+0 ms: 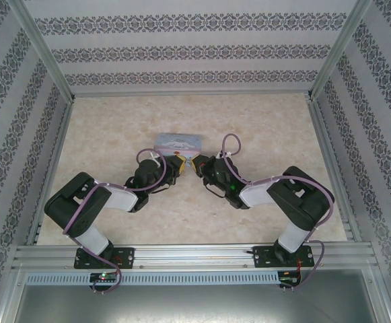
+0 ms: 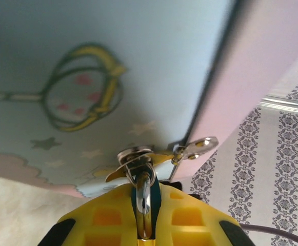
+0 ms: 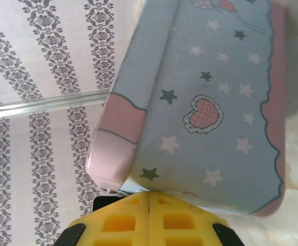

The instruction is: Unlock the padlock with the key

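Note:
In the left wrist view my left gripper is shut on the padlock. The lock's teal body is pinched between the yellow fingers, and its silvery shackle runs through the round hasp on the pale-blue tin. A thin greyish metal sliver, part of the tin's clasp, juts out beside the tin's edge. My right gripper is shut with its pads flush, tips against the tin. I cannot tell whether anything thin lies between them. From above, both grippers meet in front of the tin.
The tin stands mid-table on the beige marbled surface. Patterned walls and metal rails close in the table on three sides. Purple cables loop over both wrists.

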Robot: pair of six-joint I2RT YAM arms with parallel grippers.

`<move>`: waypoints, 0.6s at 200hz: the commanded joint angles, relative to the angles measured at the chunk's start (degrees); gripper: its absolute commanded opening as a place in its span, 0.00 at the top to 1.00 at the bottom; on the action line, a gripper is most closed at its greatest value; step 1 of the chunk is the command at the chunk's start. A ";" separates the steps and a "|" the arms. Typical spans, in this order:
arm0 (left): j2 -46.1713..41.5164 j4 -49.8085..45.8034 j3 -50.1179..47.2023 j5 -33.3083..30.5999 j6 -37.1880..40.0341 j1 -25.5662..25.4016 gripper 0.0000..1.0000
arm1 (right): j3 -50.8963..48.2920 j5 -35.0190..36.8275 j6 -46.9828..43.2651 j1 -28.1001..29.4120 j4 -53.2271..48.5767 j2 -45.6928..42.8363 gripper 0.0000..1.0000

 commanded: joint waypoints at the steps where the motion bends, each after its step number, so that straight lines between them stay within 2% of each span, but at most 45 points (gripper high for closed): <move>1: -2.11 7.13 1.78 11.91 0.91 -3.25 1.00 | 5.64 -7.14 -8.35 1.44 -2.81 -3.04 1.00; 24: -2.05 7.26 1.59 11.76 1.01 -3.24 1.00 | 6.49 -7.44 -12.03 1.38 -7.29 -4.73 1.00; 84: -1.55 8.68 1.27 11.59 0.53 -3.24 1.00 | 1.57 -5.97 -5.31 0.72 -0.25 -0.34 1.00; 120: -1.45 10.65 0.56 11.37 -0.22 -3.25 1.00 | 0.81 -5.97 -3.84 1.08 0.37 -0.80 1.00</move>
